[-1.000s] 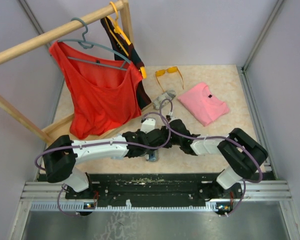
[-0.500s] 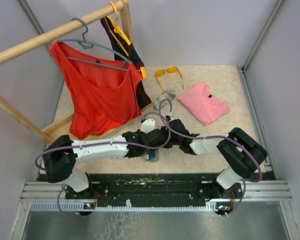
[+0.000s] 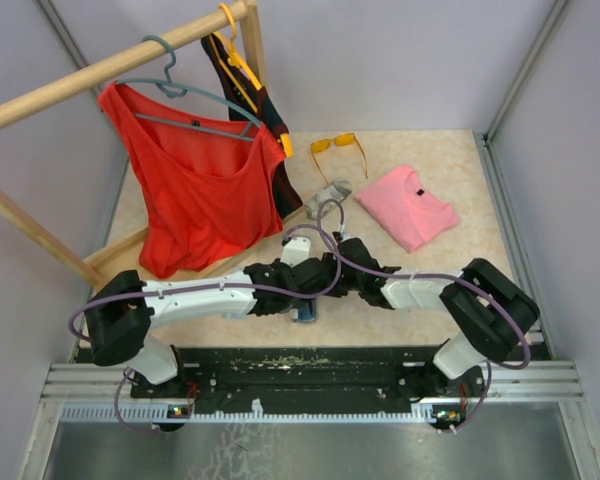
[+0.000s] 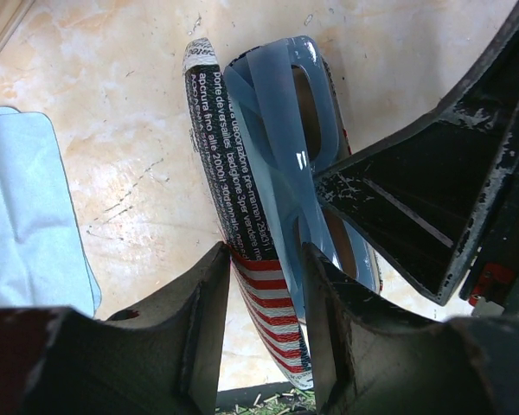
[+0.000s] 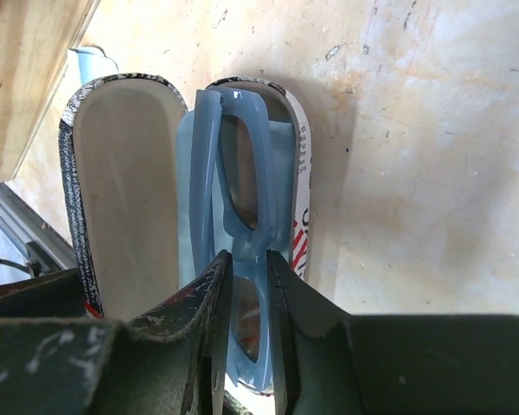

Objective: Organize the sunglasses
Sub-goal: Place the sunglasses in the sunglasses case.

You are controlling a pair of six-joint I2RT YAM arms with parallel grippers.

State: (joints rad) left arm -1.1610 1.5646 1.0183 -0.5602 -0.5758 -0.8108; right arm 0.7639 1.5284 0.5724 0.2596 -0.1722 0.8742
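The slim blue sunglasses [image 5: 238,164] lie folded inside an open patterned glasses case [image 5: 125,173] near the table's front edge [image 3: 305,312]. My right gripper [image 5: 245,259] stands narrowly open, a fingertip on each side of the bridge, and the pair rests in the case. My left gripper [image 4: 264,259] is part open around the striped, text-printed wall of the case [image 4: 212,147], with the sunglasses [image 4: 277,130] just beyond it. The orange-lensed sunglasses [image 3: 338,145] lie open at the back of the table, away from both arms.
A second glasses case [image 3: 332,189] lies mid-table beside a folded pink shirt [image 3: 408,207]. A wooden rack [image 3: 110,65] on the left carries a red top [image 3: 200,190]. A light-blue cloth [image 4: 26,216] lies left of the case. The dark front rail runs just below it.
The right arm's elbow has shifted slightly toward the near right. The left arm and the case have not moved.
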